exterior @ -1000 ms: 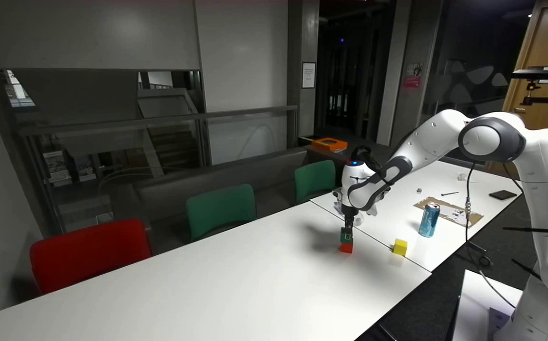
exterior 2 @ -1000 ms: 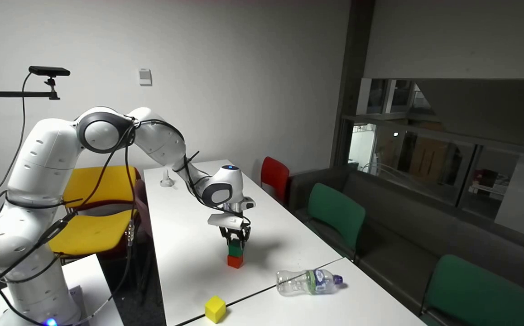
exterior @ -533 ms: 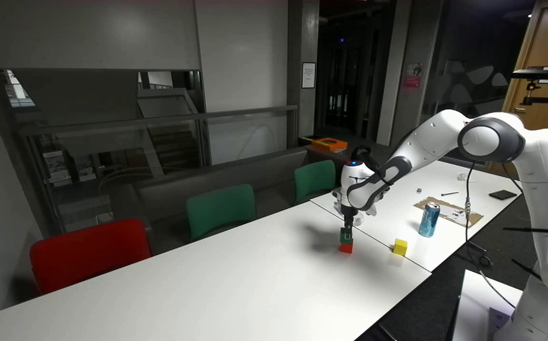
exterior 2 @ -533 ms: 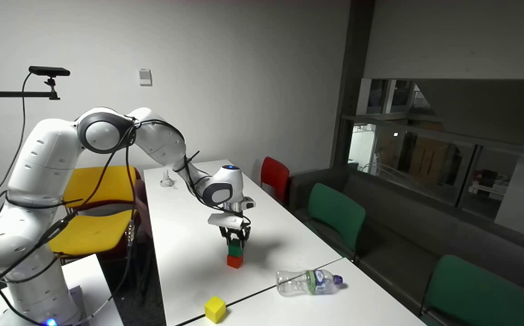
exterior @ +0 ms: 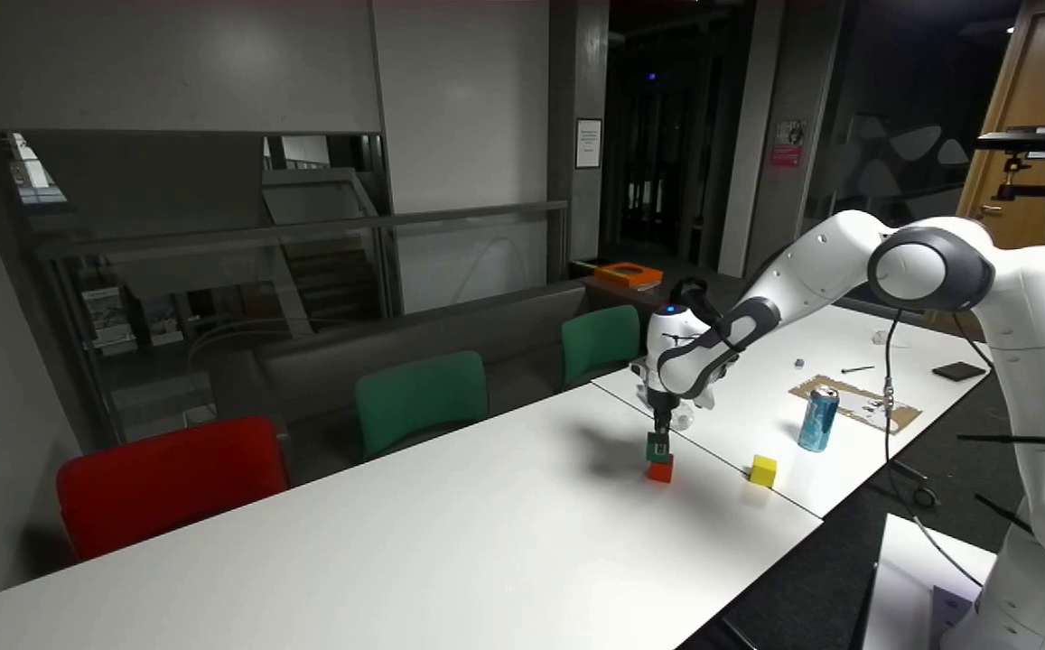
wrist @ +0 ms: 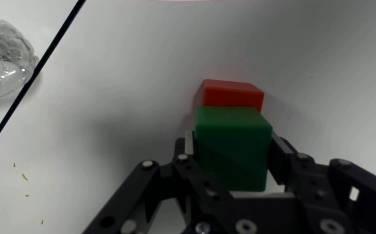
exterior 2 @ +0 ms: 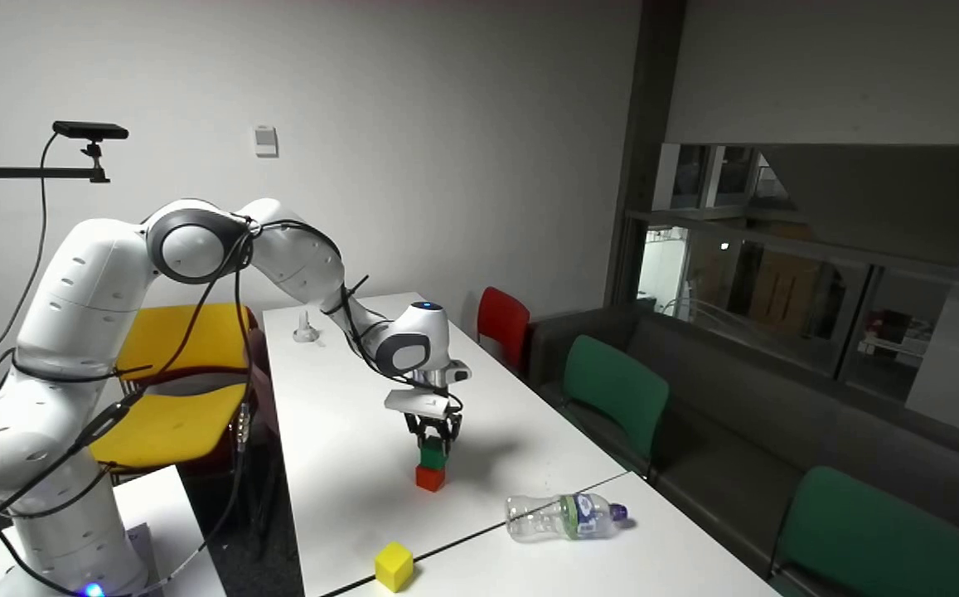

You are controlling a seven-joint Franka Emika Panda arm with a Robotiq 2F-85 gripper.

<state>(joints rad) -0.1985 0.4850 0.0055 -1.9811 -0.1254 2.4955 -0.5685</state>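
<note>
The pincer (wrist: 232,143) is grasping the green cube (exterior 2: 433,457) over the red cube (wrist: 231,95), apparently stacking or unstacking; the next move is probably calling for vertical steadiness.

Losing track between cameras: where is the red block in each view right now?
In an exterior view: red block, right of centre, lower half.
In an exterior view: red block, slightly left of centre, lower half.
In the wrist view: red block, right of centre, just above mid-height, partly covered by the green block.
Shared landmark: the green block, just above it in both exterior views, below it in the wrist view.
</note>
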